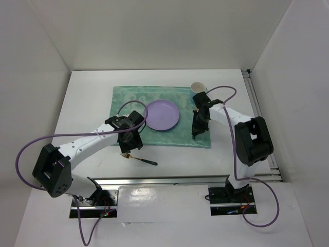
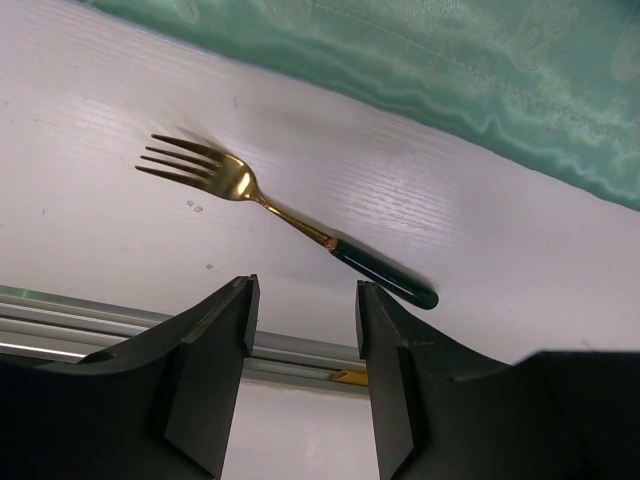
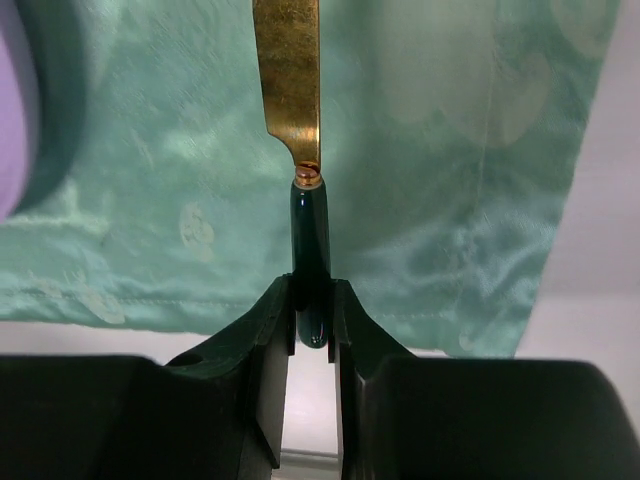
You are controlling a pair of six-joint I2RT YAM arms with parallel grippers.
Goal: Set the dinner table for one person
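Note:
A gold fork (image 1: pixel 139 158) with a dark green handle lies on the white dinner table (image 1: pixel 87 103), just in front of the teal cloth (image 1: pixel 128 100). My left gripper (image 1: pixel 131 141) hangs over it, open and empty; in the left wrist view the fork (image 2: pixel 260 200) lies beyond the left gripper (image 2: pixel 305 300). A lilac plate (image 1: pixel 163 115) sits in the middle of the cloth. To its right, a gold knife (image 3: pixel 290 80) lies on the cloth. Its green handle end sits between the jaws of my right gripper (image 3: pixel 312 315), which stand slightly apart around it.
A cream cup (image 1: pixel 198 87) stands at the cloth's far right corner, behind my right gripper (image 1: pixel 198 131). Metal rails run along the table's near edge (image 1: pixel 180 180) and right edge (image 1: pixel 259 118). White walls enclose the table on three sides.

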